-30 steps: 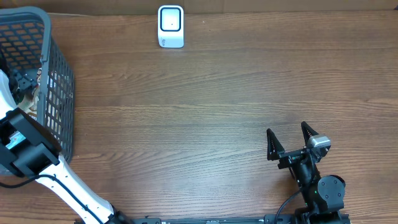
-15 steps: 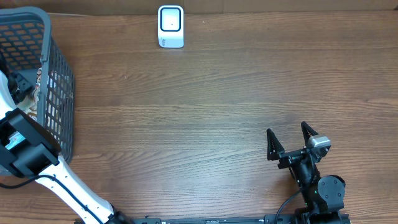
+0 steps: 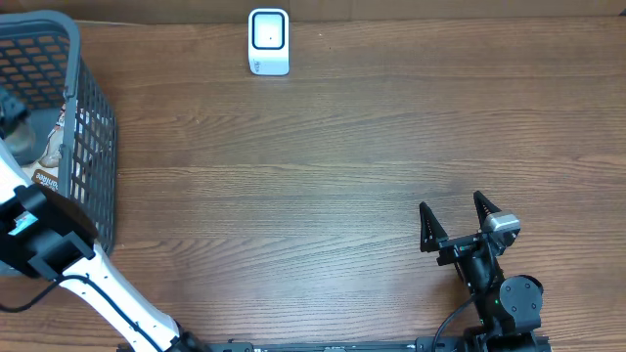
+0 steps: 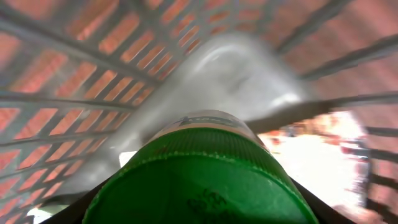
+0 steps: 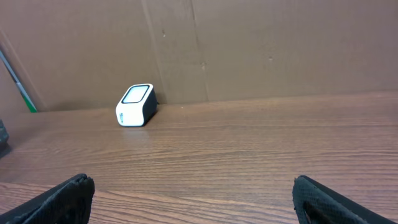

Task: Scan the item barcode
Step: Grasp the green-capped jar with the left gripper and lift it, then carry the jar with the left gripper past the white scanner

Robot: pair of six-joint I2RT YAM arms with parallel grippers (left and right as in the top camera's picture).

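Inside the basket [image 3: 95, 137], left end effector [image 4: 196, 210] clamps a ribbed green-capped container [image 4: 199, 162]; right end effector [image 3: 451, 203] gapes empty.

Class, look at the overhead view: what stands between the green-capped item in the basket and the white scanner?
The basket's mesh wall fences off the green-capped item; beyond it, nothing visible blocks the way to the scanner.

table top [image 3: 323, 147] is showing smooth brown wood grain with a soft sheen | basket [image 3: 93, 147] is looking like grey matt plastic mesh | scanner [image 3: 269, 41] is showing glossy white plastic | green cap [image 4: 199, 186] is showing ribbed plastic, top matt and embossed | back wall [image 5: 280, 43] is looking like matt brown cardboard
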